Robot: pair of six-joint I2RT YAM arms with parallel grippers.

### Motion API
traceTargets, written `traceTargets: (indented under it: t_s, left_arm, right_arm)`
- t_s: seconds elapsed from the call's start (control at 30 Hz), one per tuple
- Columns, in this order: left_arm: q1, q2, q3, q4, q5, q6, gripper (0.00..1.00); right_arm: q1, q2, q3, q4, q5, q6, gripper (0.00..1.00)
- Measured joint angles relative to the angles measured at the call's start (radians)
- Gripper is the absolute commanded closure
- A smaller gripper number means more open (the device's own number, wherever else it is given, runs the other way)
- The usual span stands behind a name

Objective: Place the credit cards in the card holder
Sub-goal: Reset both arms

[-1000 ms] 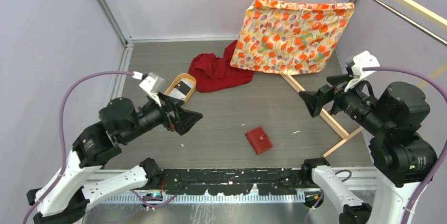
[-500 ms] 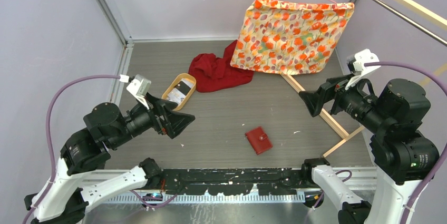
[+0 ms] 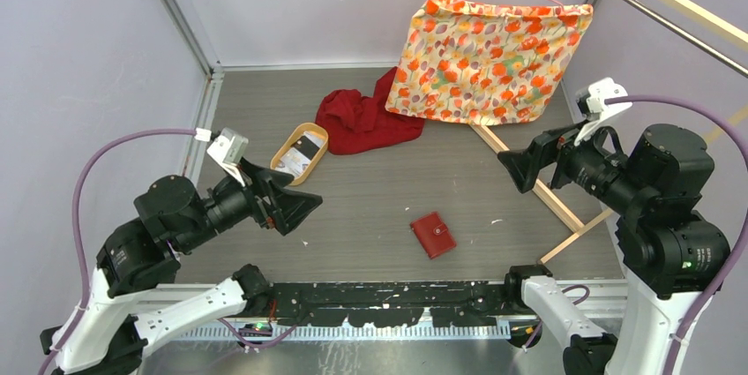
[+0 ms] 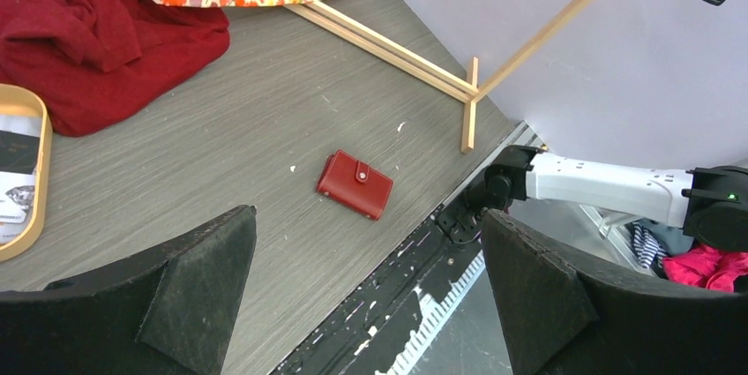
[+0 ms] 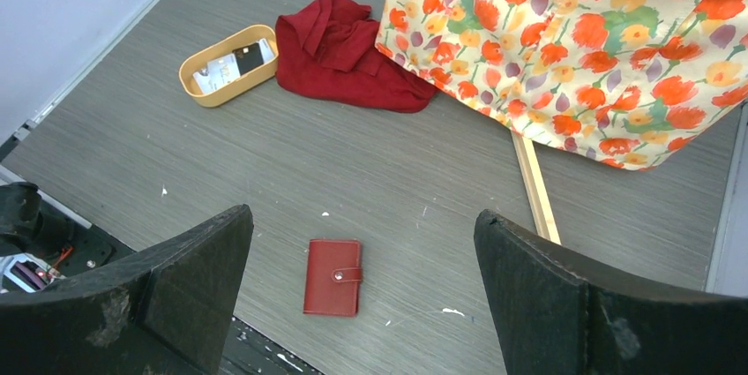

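The left pincer (image 3: 298,209) hangs spread wide and empty over the near-left of the counter (image 3: 388,190), its arm bent low. Behind it the credit cards (image 3: 302,150) lie in the tan tray (image 3: 279,161); their print is too small to read. The card holder (image 3: 433,235) lies snapped shut near the front edge, with bare counter all round. The right pincer (image 3: 522,170), equally splayed and empty, hovers high at the right.
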Motion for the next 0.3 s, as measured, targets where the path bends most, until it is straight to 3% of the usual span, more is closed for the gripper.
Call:
traceTargets:
  t_s: [0.3]
  left_arm:
    - [0.0,-0.019,0.0,0.0,-0.008,0.011,0.0]
  right_arm:
    - [-0.02,0.017,0.002,-0.002,-0.031,-0.004,0.0]
